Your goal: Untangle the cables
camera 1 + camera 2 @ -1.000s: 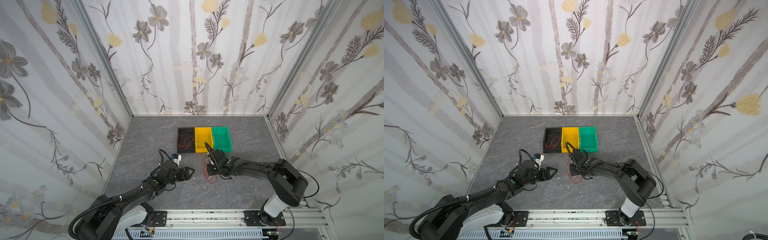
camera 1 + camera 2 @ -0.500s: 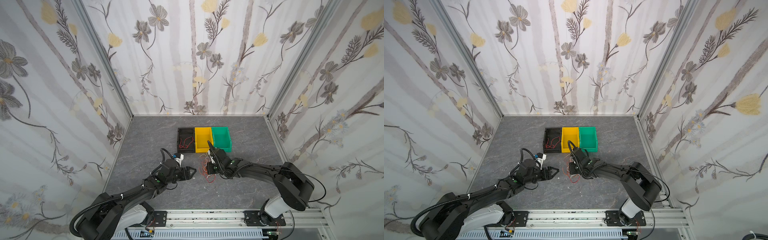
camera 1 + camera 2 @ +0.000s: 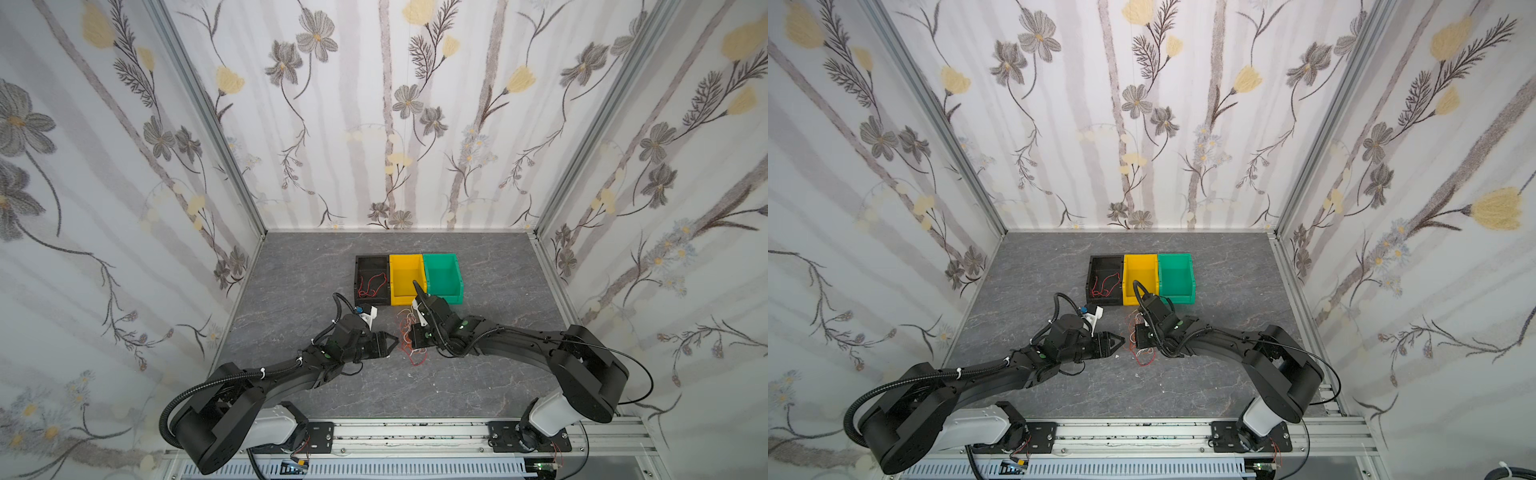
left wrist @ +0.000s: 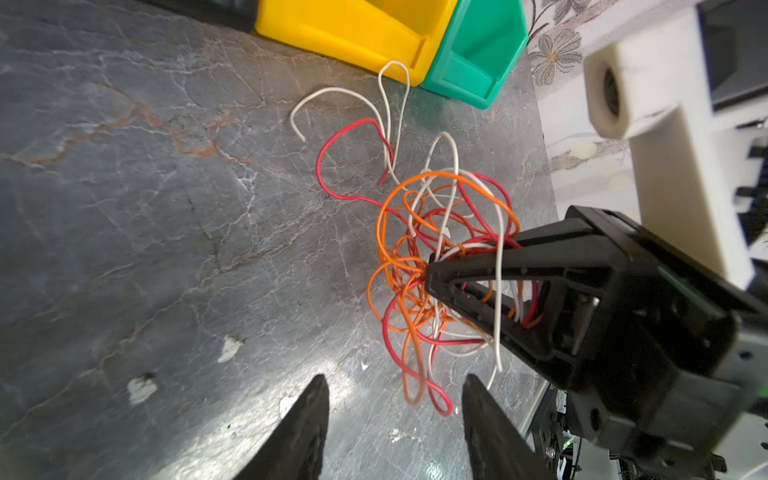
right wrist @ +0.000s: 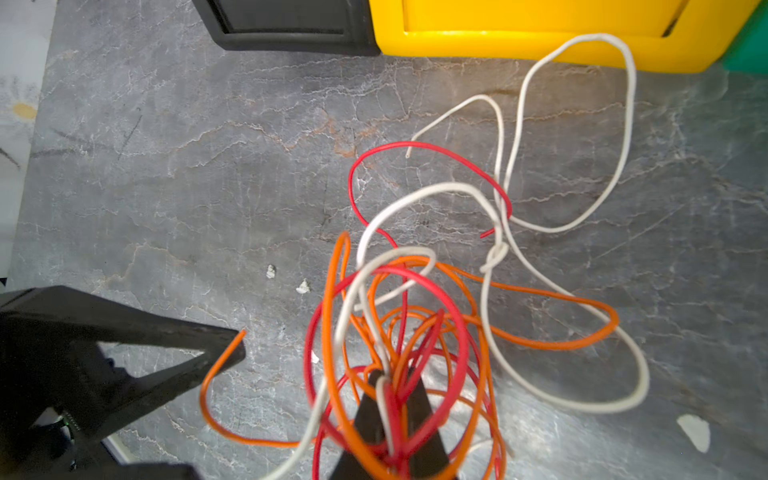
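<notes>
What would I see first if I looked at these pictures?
A messy knot of red, orange and white cables sits in the middle, pinched by the right tool, with the open left tool beside it. Behind stand a black bin, a yellow bin and a green bin in a row; a red wire lies in the black one.

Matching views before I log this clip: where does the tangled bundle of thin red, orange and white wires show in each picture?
In a top view: tangled wire bundle mid-floor, just before the yellow plastic bin.
In a top view: same place.
Left wrist: bundle between the left gripper and that bin.
Right wrist: bundle clamped in the right gripper, spreading toward the bin.
Shared landmark: the yellow bin.
</notes>
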{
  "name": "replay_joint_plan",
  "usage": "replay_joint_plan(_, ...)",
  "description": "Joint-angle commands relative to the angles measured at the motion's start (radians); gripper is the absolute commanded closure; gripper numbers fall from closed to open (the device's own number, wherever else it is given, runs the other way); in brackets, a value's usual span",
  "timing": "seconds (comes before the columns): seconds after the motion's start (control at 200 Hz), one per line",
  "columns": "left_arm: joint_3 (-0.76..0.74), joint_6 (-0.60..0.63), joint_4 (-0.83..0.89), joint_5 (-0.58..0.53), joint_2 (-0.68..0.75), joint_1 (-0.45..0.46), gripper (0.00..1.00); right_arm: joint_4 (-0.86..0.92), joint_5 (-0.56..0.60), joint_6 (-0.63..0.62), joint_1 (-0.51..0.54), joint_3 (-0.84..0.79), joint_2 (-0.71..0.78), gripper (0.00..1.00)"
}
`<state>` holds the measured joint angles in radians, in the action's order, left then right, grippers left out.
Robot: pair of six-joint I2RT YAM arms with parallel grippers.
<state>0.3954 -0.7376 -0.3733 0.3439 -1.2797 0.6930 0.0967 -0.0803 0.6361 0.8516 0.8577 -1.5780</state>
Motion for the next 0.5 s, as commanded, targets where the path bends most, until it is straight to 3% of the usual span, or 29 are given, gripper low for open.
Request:
replay_joint_plan(0.0, 0.014, 0.009, -0.042, -0.014, -0.011, 0.001, 0.56, -0.028, -0.018, 0.008, 0.007, 0.011, -0.001, 0.95)
replay_joint_plan(0.335, 0.025, 0.024, -0.001, -0.054, 0.011, 0.002, 1.0, -0.031, -0.009, 0.01, 0.014, -0.009, 0.003, 0.89)
replay_joint_plan(0.495, 0.03, 0.052, 0.072, -0.097, 0.078, 0.002, 1.0, -0.02, 0.023, 0.008, 0.013, -0.031, 0.019, 0.76)
